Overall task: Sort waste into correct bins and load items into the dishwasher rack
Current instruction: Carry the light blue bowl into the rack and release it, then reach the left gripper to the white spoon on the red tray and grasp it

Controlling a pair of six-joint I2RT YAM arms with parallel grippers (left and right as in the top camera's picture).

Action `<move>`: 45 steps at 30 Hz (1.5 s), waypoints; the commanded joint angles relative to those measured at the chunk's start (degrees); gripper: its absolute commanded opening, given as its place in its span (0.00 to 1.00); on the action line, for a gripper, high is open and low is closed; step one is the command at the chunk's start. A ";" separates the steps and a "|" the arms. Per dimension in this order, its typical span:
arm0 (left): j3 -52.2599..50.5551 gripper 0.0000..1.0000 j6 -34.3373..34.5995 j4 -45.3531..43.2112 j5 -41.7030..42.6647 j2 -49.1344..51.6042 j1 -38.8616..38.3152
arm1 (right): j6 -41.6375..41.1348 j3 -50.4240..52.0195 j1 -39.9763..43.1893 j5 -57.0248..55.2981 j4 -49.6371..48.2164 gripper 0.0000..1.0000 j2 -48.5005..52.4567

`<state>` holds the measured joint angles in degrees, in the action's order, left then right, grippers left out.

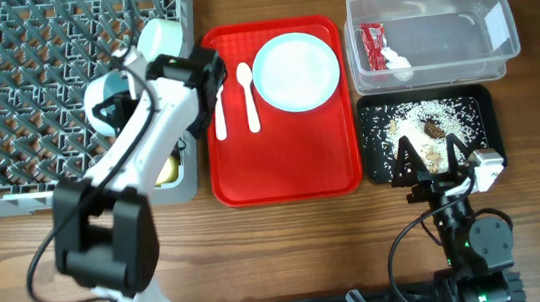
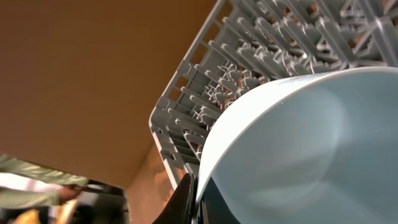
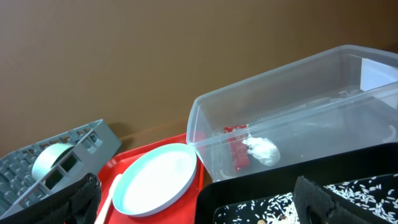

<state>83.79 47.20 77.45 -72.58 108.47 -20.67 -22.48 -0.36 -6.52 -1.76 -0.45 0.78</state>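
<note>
pale blue bowl [image 2: 298, 155], rim clamped in the left gripper [image 2: 198, 200], hangs over the right-centre part of the grey dishwasher rack [image 1: 13, 98]; right gripper [image 1: 432, 159] idles, fingers spread, above the black tray [image 1: 491, 123]. best seated on edge between pegs, clear of the second bowl [image 1: 108, 96], before letting go.

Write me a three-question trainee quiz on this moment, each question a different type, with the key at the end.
1. True or false: the red-and-white wrapper lies inside the clear tub.
2. Multiple choice: what is the left gripper clamped on? A. a white fork B. the rim of a pale blue bowl C. a yellow cup
3. Fill in: the plate rests on the ___ tray.
Key: 1 true; 2 B; 3 red.
</note>
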 commanded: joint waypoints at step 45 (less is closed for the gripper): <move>21.66 1.00 -18.71 -7.93 61.26 -12.04 -11.85 | -0.42 0.07 0.35 0.09 -0.22 1.00 -0.57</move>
<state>103.98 38.89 74.96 -36.14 98.78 -32.51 -22.48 -0.36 -6.52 -1.76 -0.45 0.78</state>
